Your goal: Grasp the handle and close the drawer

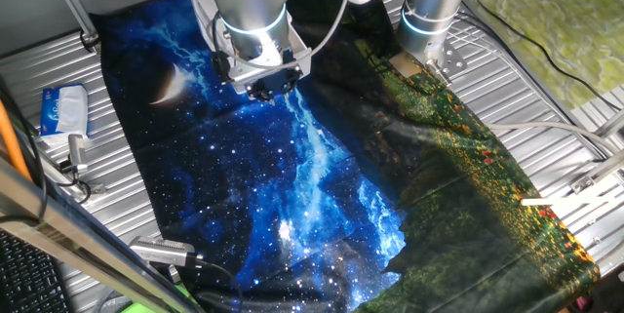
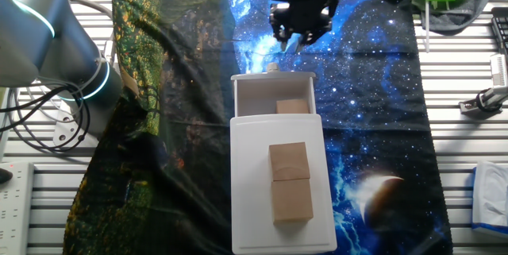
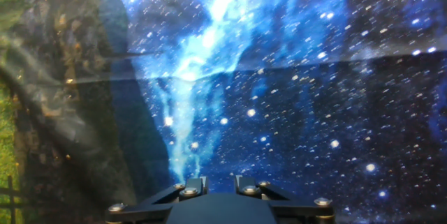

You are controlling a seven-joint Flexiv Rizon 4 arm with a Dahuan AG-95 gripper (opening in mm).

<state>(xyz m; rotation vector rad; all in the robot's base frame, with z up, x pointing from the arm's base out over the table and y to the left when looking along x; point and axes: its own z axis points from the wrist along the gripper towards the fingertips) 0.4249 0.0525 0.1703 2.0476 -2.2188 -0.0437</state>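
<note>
The small white box-shaped drawer (image 2: 273, 96) with white inner walls stands pulled out of the white mini cabinet (image 2: 279, 177), and its open top shows a tan block (image 2: 291, 106) lying inside near the cabinet's edge. So the closing has not begun — nothing of the task appears done yet. The tiny white round knob handle (image 2: 272, 67) sticks out from the centre of the drawer front, on the side facing the arm, and it is bare; nothing touches it.

The black two-finger gripper (image 2: 295, 42) hangs over the starry blue cloth (image 2: 373, 88) that covers the tabletop, near the handle but apart from it, a little beyond and to one side in the other fixed view. In the hand view only the cloth lies ahead of the fingers (image 3: 195, 188); neither drawer nor knob shows there, so the hand is not yet lined up on its target. The jaws hold nothing and seem to stand slightly apart, with a narrow gap between them in the hand view.

Two more tan blocks (image 2: 290, 182) rest on the cabinet's top. One fixed view shows the gripper (image 1: 261, 87) over the cloth but the cabinet mostly hidden behind the arm.

What is left, as a judgement: bring the jaws around the knob, pinch it, and push the drawer in until its front meets the cabinet — the whole task, in effect.
</note>
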